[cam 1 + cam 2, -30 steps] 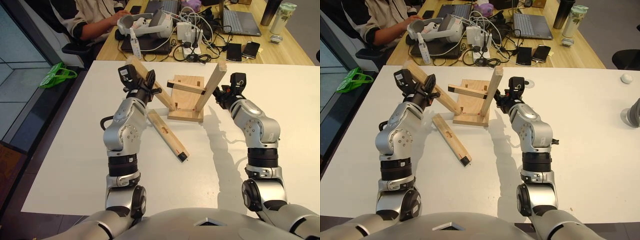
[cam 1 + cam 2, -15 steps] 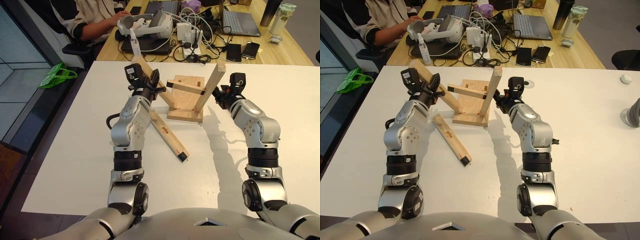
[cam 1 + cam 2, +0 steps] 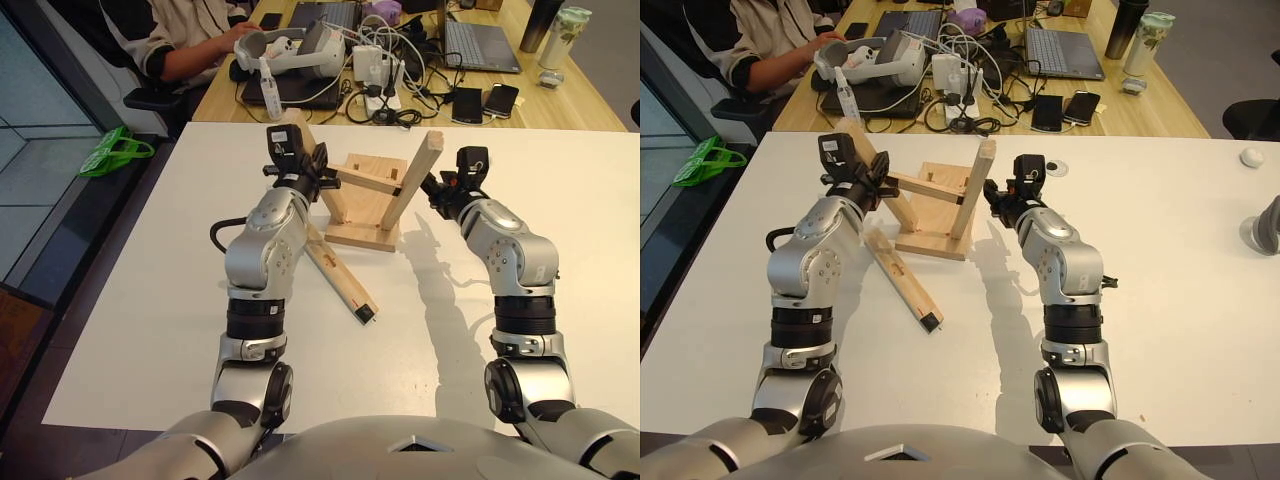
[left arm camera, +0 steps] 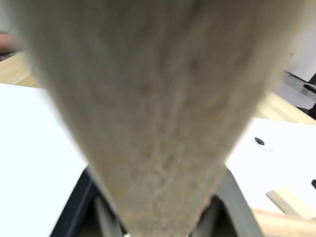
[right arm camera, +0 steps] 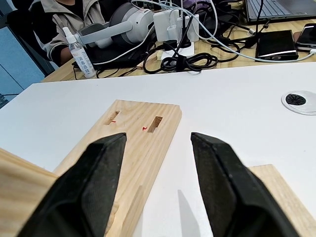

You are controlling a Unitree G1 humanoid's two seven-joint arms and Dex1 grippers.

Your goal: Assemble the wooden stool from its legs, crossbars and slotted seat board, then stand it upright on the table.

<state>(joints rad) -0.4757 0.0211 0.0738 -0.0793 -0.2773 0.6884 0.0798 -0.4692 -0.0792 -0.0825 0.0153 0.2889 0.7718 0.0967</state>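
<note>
- Watching the left gripper point(image 3: 305, 178) in the upper middle of the head view: its fingers pinch a wooden leg point(image 3: 902, 212). In its wrist view that wood sits blurred right against the lens, with a dark finger on each side.
- That leg slants down onto the seat board point(image 3: 365, 228), which lies on the white table point(image 3: 130, 300) just above frame centre.
- A crossbar point(image 3: 368, 181) runs from it to the second leg point(image 3: 412, 180), which stands tilted at the board's right side.
- The right gripper point(image 5: 158, 143) hangs just right of that second leg. Its fingers point(image 5: 106, 187) are partly open with nothing between them, and I see two slots in the board through the gap.
- I can't tell whether it touches the leg.
- One loose leg point(image 3: 340, 280) lies diagonally on the table below the board, near centre.
</note>
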